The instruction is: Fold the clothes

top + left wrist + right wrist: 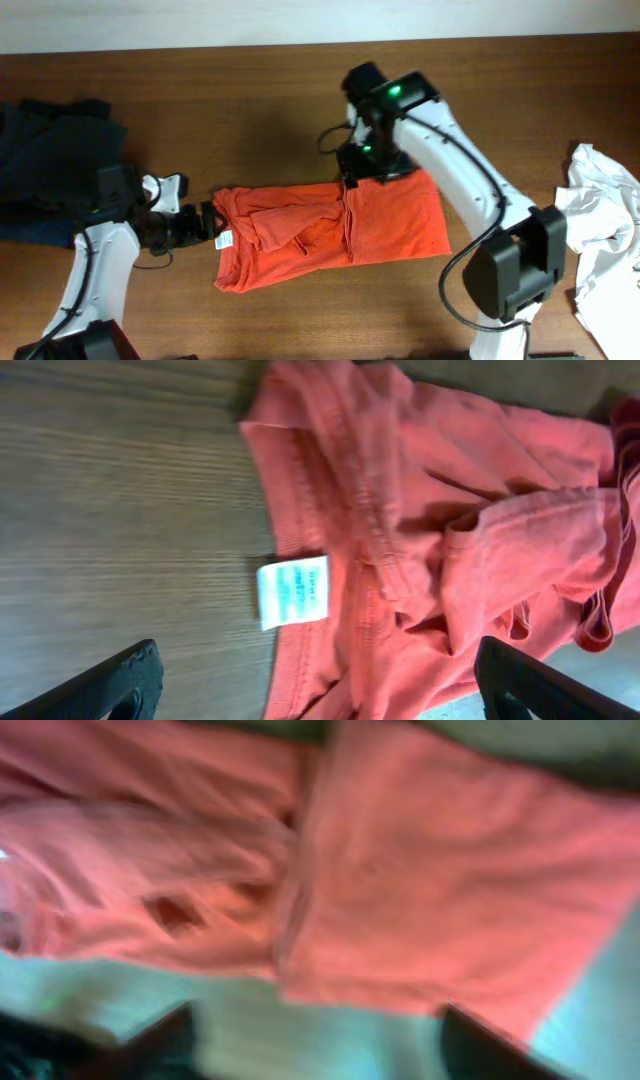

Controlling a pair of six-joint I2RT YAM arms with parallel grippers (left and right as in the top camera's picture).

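An orange shirt (330, 232) lies partly folded and rumpled at the table's middle. Its white label (292, 591) shows at the collar end. My left gripper (212, 222) is open at the shirt's left edge, its two fingers spread wide over the collar (318, 685). My right gripper (362, 172) is open well above the shirt's back edge, near the middle fold. The right wrist view is blurred and shows the orange cloth (420, 890) well below the spread fingers (320, 1045).
A dark blue garment pile (50, 160) lies at the far left. A white garment (605, 240) lies at the right edge. The brown wooden table (200, 90) shows bare at the back and front.
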